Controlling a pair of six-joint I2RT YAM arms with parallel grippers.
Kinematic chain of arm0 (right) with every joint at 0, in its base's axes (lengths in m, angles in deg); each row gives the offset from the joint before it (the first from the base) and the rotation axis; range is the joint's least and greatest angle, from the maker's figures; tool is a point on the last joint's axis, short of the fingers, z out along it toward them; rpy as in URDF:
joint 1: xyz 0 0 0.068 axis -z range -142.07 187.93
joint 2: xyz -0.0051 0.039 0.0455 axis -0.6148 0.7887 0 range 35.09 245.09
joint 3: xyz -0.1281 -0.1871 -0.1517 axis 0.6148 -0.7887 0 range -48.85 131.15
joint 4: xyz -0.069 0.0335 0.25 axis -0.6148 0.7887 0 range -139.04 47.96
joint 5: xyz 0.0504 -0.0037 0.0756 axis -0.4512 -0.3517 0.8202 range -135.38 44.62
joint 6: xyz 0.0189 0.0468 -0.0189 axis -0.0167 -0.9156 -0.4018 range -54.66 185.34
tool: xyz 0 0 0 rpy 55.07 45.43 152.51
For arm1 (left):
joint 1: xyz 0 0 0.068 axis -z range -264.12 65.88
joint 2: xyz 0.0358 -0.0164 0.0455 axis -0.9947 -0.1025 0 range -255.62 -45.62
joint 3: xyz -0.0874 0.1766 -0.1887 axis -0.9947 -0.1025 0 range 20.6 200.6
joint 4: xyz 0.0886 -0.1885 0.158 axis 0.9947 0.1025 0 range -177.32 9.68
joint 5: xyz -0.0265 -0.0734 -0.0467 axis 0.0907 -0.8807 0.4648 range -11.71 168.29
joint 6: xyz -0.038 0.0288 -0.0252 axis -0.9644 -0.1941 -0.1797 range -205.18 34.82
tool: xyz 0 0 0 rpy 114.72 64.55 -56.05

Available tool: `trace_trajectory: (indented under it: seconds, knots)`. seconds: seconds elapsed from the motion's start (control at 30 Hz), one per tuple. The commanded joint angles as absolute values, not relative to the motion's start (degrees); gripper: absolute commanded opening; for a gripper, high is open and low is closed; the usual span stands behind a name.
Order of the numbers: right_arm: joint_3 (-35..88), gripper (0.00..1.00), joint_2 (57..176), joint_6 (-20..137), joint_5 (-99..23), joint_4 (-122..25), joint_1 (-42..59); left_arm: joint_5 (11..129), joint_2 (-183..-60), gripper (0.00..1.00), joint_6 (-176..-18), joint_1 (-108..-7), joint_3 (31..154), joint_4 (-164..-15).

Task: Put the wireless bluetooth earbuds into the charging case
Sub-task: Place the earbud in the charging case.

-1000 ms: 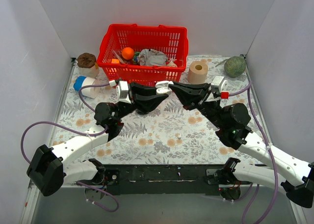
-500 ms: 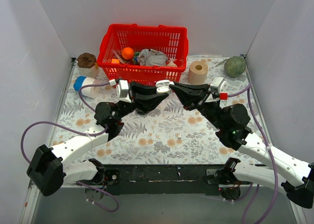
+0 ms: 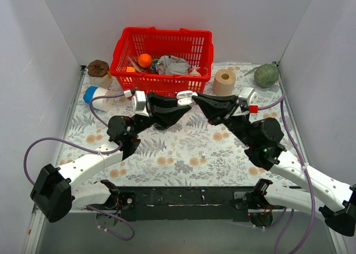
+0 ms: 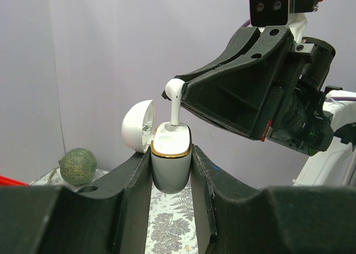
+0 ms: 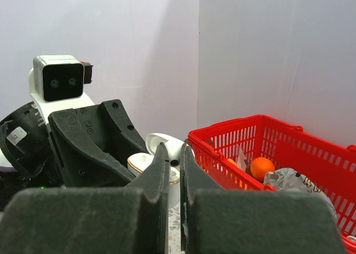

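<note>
The earbud (image 4: pixel 173 101) is white and glossy, with a small rounded head and a thin straight stem. It is much smaller than the fingers around it. Its long axis runs along the stem and stands almost vertical, leaning only a little. The head is on top and turns to the left in the left wrist view, and the stem points straight down. The lower end of the stem meets the white inner face of the charging case (image 4: pixel 171 167), but I cannot tell how deep it sits in its hole. The case is a smooth white oval body with a thin gold rim around the mouth. It stands upright, and its lid (image 4: pixel 137 126) is swung open to the left side in that view. The left gripper (image 4: pixel 170 154) is closed on the case, and its two black fingers (image 4: pixel 133 187) press the body from both sides below the gold rim. The right gripper (image 4: pixel 179 91) comes from the right, and its jaws are pressed together on the head of the earbud, with only a narrow slit between them in the right wrist view. In the top view the two grippers meet tip to tip in the air above the flowered table (image 3: pixel 183 154), just in front of the red basket (image 3: pixel 161 59), and the case and earbud are at this meeting point.
</note>
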State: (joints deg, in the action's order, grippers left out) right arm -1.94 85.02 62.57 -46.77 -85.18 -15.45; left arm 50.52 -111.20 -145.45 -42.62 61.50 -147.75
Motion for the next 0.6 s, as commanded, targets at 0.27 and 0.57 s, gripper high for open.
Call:
trace_trajectory:
  seconds: [0.27, 0.57]
  knots:
    - [-2.0, 0.01, 85.4, 63.4, -48.8, -85.5, -15.8, 51.0, -110.8, 0.00, -145.0, -42.1, 63.5, -149.6]
    - [-1.0, 0.01, 86.3, 63.3, -47.4, -83.1, -15.9, 51.0, -110.4, 0.00, -144.6, -42.0, 63.2, -149.5]
